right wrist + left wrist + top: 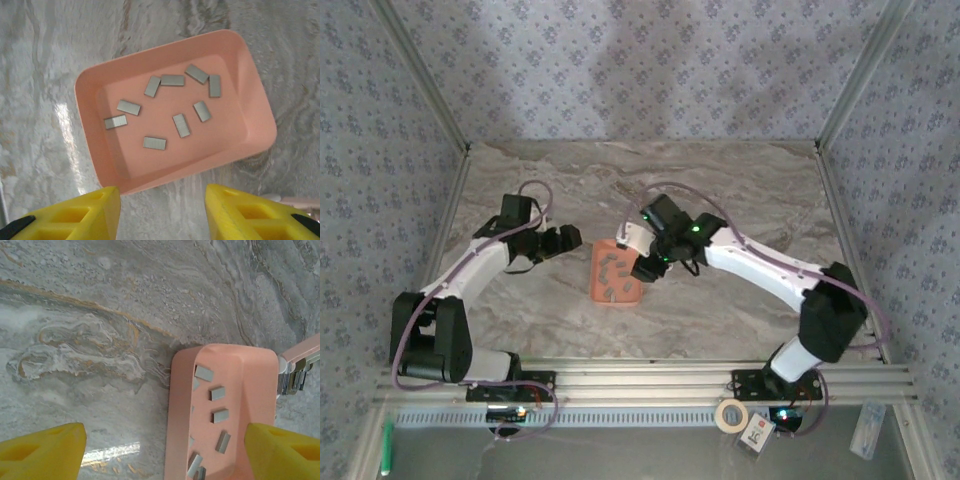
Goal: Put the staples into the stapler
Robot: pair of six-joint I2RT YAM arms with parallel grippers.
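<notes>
Staples (pixel 181 125): nine short grey metal strips, scattered flat and loose in the salmon tray (pixel 230 142) at the centre of the overhead frame. Probably light, stiff and slick, and may snap apart if bent. Best pinched across the long sides, one strip at a time, but lying flat they offer little edge. Right end effector (pixel 161 192) hangs over the tray, fingers apart. Left end effector (pixel 162 436) is spread wide by the tray's upper-left corner. Stapler (pixel 298 367) sits just beside the tray. Counter (pixel 750 180) is glossy and marbled. Patterned walls (pixel 620 60) close three sides.
</notes>
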